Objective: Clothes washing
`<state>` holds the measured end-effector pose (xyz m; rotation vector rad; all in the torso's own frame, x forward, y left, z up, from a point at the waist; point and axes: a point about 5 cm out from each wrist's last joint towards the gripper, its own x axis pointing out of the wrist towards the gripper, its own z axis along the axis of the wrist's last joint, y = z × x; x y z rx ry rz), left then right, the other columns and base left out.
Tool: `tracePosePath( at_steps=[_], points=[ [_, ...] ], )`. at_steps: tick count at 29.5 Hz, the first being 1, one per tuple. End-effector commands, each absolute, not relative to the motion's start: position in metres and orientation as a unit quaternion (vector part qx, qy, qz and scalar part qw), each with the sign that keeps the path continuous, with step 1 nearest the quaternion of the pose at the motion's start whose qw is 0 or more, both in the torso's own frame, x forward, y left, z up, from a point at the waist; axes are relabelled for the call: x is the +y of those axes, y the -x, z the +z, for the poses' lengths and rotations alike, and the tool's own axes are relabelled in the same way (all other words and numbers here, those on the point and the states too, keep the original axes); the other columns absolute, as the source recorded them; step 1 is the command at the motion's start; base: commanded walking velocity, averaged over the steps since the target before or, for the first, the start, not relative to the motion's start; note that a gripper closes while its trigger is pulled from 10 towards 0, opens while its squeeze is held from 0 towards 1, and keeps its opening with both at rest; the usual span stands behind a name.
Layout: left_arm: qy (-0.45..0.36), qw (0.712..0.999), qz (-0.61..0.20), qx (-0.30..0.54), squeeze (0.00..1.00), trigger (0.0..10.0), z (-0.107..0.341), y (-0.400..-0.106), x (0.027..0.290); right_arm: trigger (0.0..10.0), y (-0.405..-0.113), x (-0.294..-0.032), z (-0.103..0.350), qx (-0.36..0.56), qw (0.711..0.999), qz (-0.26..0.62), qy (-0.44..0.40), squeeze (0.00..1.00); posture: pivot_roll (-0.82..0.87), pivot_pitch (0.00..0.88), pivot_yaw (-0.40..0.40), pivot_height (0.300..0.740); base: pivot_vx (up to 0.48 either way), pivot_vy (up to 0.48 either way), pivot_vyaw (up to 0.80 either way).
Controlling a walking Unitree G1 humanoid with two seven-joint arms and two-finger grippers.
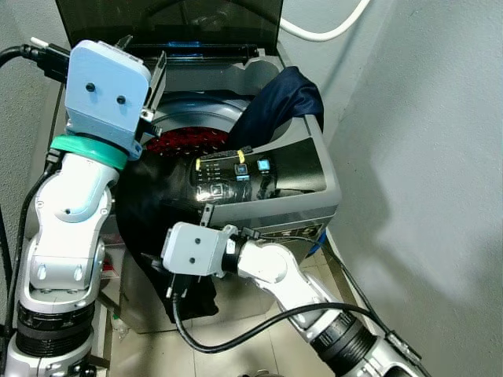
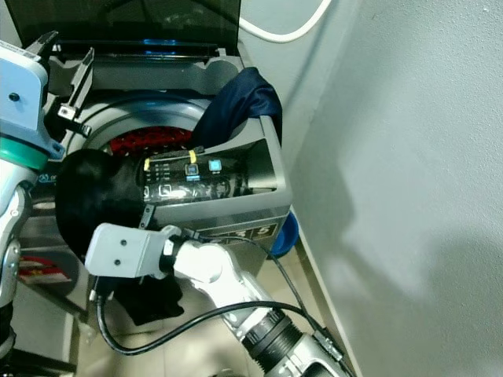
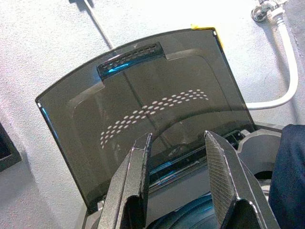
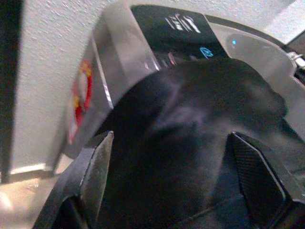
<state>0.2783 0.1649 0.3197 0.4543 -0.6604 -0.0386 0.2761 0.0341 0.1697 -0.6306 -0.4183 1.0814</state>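
Right gripper (image 4: pixel 167 191), fingers spread, faces the black garment (image 1: pixel 153 212) draped over the washing machine (image 1: pixel 314 196) front — a shallow grasp could drop it. Left gripper (image 3: pixel 176 186) hovers parted above.

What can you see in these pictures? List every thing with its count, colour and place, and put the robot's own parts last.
washer: one, grey, against the wall, in front of the robot
lid: one, dark see-through, raised upright at the washer's back
navy garment: one, dark blue, draped over the washer's right rim
black garment: one, black, hanging over the washer's front left edge
red item: one, red, inside the drum
hose: one, white, on the wall behind the washer
left gripper: one, black fingers, open, raised above the drum, facing the lid
right gripper: one, black fingers, open, low at the washer's front, around the black garment
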Motion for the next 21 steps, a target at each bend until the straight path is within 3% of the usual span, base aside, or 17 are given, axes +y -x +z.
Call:
tracePosePath(
  at_steps=[1,10,17,18,19,20,21],
  points=[
    [-0.223,0.919,-0.022,-0.326,0.00,10.0,0.319,-0.278,0.162,10.0,-0.281,0.033,0.170,-0.201,0.799,0.472,0.313,0.00,0.11,0.071,-0.027,0.740,0.000,0.000,0.00],
    [-0.222,0.919,-0.022,-0.326,0.00,10.0,0.319,-0.278,0.162,10.0,-0.287,0.029,0.167,-0.202,0.796,0.453,0.347,0.00,0.11,0.068,-0.027,0.740,0.000,0.000,0.00],
    [-0.221,0.919,-0.022,-0.325,0.00,10.0,0.319,-0.279,0.163,10.0,-0.280,0.026,0.151,-0.177,0.762,0.498,0.373,0.00,0.10,0.066,-0.027,0.740,0.000,0.000,0.00],
    [-0.221,0.919,-0.022,-0.325,0.00,10.0,0.318,-0.279,0.163,7.9,-0.278,0.026,0.148,-0.172,0.758,0.505,0.376,0.00,0.10,0.065,-0.028,0.740,0.000,0.000,0.00],
    [-0.221,0.919,-0.022,-0.325,0.00,10.0,0.319,-0.279,0.163,2.8,-0.277,0.026,0.147,-0.169,0.756,0.508,0.377,0.00,0.10,0.066,-0.028,0.740,0.000,0.000,0.00],
    [-0.221,0.919,-0.022,-0.325,0.00,10.0,0.319,-0.279,0.163,2.8,-0.277,0.026,0.147,-0.169,0.756,0.508,0.377,0.00,0.10,0.066,-0.028,0.740,0.000,0.000,0.00],
    [-0.221,0.919,-0.022,-0.325,0.00,10.0,0.318,-0.279,0.163,0.9,-0.277,0.026,0.146,-0.168,0.756,0.508,0.377,0.00,0.10,0.066,-0.028,0.740,0.000,0.000,0.00]
  ],
)
